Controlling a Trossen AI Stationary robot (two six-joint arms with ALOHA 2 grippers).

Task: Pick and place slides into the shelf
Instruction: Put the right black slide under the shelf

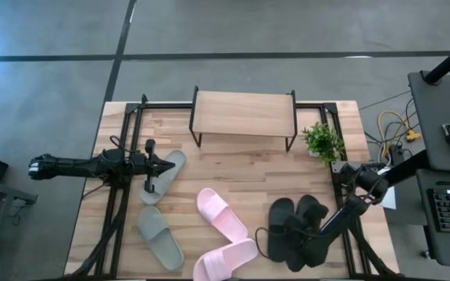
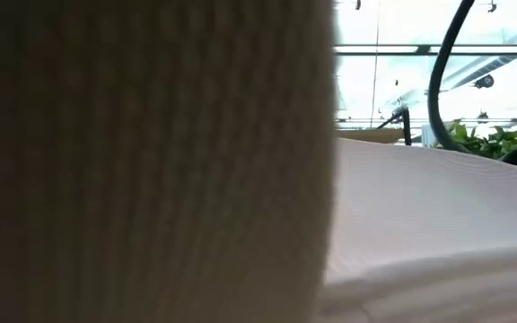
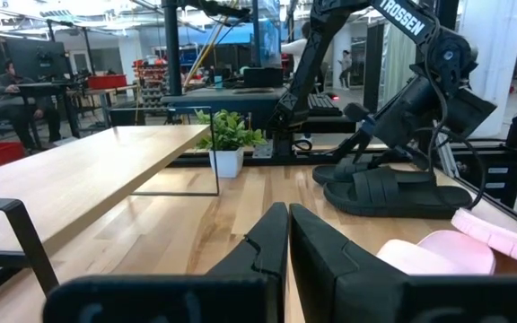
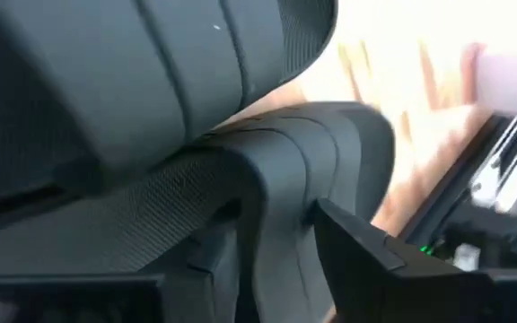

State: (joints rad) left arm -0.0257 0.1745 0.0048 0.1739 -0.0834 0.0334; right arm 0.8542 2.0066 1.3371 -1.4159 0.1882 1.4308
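The black slides [image 1: 291,226] lie side by side on the table at the near right, and my right gripper [image 1: 298,240] is down on them, its fingers on either side of one slide's strap [image 4: 272,215]. Two pale pink slides [image 1: 221,215] lie at the near middle. One grey-green slide [image 1: 160,238] lies near left, the other [image 1: 172,168] under my left gripper [image 3: 287,235]. That gripper is shut, level above the table's left side, and holds nothing. The shelf [image 1: 244,115] stands at the far middle on thin black legs. My right gripper has the curved, banded edge of a black slide's strap [image 4: 276,193] between its two fingers [image 4: 353,247], which are still closing on it. The fingers slant down from the table's right side. The slide lies flat on the table [image 3: 393,193] beside the other black slide.
A small potted plant [image 1: 323,142] stands right of the shelf. Black frame rails [image 1: 123,133] run along the table's left and right sides. A pale pink slide [image 2: 420,224] fills most of the low view. Bare wood lies between the shelf and the slides.
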